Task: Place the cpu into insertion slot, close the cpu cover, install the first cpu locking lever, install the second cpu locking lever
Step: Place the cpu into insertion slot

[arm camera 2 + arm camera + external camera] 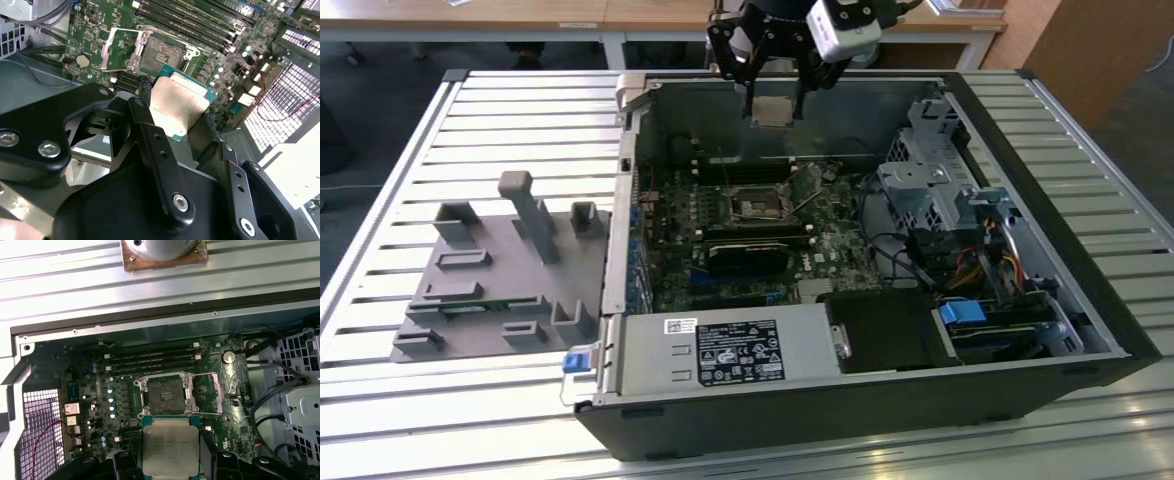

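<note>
The black two-fingered gripper (774, 100) pinches the small flat square cpu (774, 112) with a silvery-beige metal top by two opposite edges. In the first wrist view a black finger (131, 442) presses against each side, and the metal top faces both wrist cameras. In the exterior view the cpu hangs in the air near the far rim of the open black computer case (1107, 310). It is at twelve o'clock from the small square black insertion slot (758, 204) and well apart from it. The insertion slot lies bare in the green circuit board (235, 425), and the thin silvery cpu cover (210, 390) is swung open just beside it. Around the insertion slot in the exterior view, long black memory slots (744, 163) run at twelve o'clock, a larger black rectangular module (750, 250) sits at six o'clock, and a grey metal drive cage (927, 190) stands at three o'clock. The room straight above the insertion slot is open.
</note>
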`<state>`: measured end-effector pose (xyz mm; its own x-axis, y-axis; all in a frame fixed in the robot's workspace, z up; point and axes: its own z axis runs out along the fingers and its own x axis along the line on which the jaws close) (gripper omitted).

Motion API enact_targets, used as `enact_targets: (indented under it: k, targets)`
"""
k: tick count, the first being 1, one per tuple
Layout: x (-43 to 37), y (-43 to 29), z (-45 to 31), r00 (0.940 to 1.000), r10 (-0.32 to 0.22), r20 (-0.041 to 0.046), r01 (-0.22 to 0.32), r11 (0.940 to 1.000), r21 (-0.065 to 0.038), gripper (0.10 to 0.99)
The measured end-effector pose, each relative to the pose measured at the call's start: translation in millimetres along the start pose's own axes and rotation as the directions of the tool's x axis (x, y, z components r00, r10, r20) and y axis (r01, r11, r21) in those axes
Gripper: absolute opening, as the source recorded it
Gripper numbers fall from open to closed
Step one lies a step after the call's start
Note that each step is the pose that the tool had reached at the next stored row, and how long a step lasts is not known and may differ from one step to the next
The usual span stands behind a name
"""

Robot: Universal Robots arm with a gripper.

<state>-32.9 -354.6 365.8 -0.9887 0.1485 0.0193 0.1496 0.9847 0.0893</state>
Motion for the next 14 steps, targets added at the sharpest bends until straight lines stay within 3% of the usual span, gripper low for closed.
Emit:
enact_targets:
  k: [14]
  targets:
    - [0.0, 0.0, 0.0, 0.9999, 0.015, 0.0013, -0.015, 0.9999, 0.000, 0.541]
